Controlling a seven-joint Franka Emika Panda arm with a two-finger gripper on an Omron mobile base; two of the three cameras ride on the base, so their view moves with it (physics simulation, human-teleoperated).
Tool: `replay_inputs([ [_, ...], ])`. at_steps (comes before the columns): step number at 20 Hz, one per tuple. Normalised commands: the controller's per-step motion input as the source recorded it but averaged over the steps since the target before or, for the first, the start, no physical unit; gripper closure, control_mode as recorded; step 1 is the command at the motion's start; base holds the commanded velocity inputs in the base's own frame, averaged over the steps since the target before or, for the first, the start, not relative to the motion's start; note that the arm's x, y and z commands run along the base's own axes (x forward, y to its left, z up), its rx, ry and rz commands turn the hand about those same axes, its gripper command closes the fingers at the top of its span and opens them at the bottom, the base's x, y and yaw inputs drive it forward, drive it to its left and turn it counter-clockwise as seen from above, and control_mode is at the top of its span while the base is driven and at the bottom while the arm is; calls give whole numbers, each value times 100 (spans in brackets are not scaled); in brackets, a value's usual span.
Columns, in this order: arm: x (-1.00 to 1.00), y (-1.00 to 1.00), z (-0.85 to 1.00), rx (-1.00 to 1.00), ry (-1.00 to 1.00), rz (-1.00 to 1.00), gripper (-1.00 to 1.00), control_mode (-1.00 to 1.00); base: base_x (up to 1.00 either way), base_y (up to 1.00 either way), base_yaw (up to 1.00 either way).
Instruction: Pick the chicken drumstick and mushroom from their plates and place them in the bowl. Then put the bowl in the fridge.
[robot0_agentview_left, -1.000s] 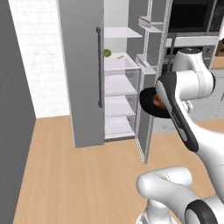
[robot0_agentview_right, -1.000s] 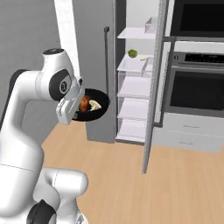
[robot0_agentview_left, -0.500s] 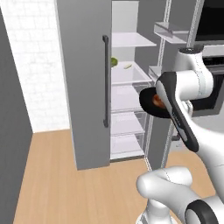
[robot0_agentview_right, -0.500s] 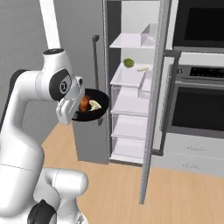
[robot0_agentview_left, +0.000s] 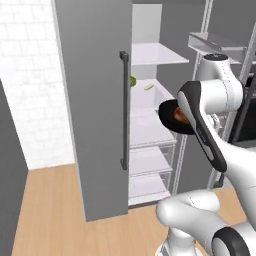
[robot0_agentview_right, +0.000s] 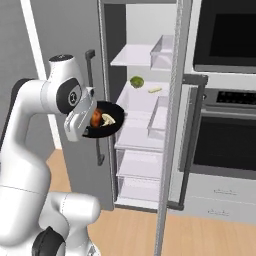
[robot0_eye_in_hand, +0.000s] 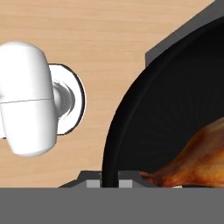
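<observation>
My gripper (robot0_agentview_right: 87, 132) is shut on the rim of the black bowl (robot0_agentview_right: 113, 130), held level at chest height in front of the open fridge (robot0_agentview_right: 145, 102). In the bowl lie the reddish-brown chicken drumstick (robot0_agentview_right: 96, 117) and the pale mushroom (robot0_agentview_right: 108, 119). The left base view shows the bowl (robot0_agentview_left: 167, 119) with the drumstick (robot0_agentview_left: 179, 114) partly behind my forearm. In the hand view the fingertips (robot0_eye_in_hand: 109, 177) pinch the bowl's rim (robot0_eye_in_hand: 112, 142), and the drumstick (robot0_eye_in_hand: 197, 157) lies inside. The plates are out of view.
The fridge's left door (robot0_agentview_left: 90, 100) with its dark handle (robot0_agentview_left: 124, 110) is shut, the right door (robot0_agentview_right: 172, 125) open and edge-on. A green item (robot0_agentview_right: 136, 81) and a pale one (robot0_agentview_right: 155, 90) sit on a white shelf. A black wall oven (robot0_agentview_right: 225, 130) is to the right.
The whole picture has shifted: the base has driven closer to the fridge, which now looms larger. The bowl stays in the same grip and pose.
</observation>
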Motion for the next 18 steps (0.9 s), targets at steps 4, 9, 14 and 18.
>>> replay_inputs([
  [4, 0, 0, 0, 0, 0, 0, 100, 100, 71, 0, -11],
  [9, 0, 0, 0, 0, 0, 0, 100, 100, 65, 0, -7],
  [14, 0, 0, 0, 0, 0, 0, 100, 100, 65, 0, -3],
  [18, 0, 0, 0, 0, 0, 0, 100, 100, 62, 0, -3],
])
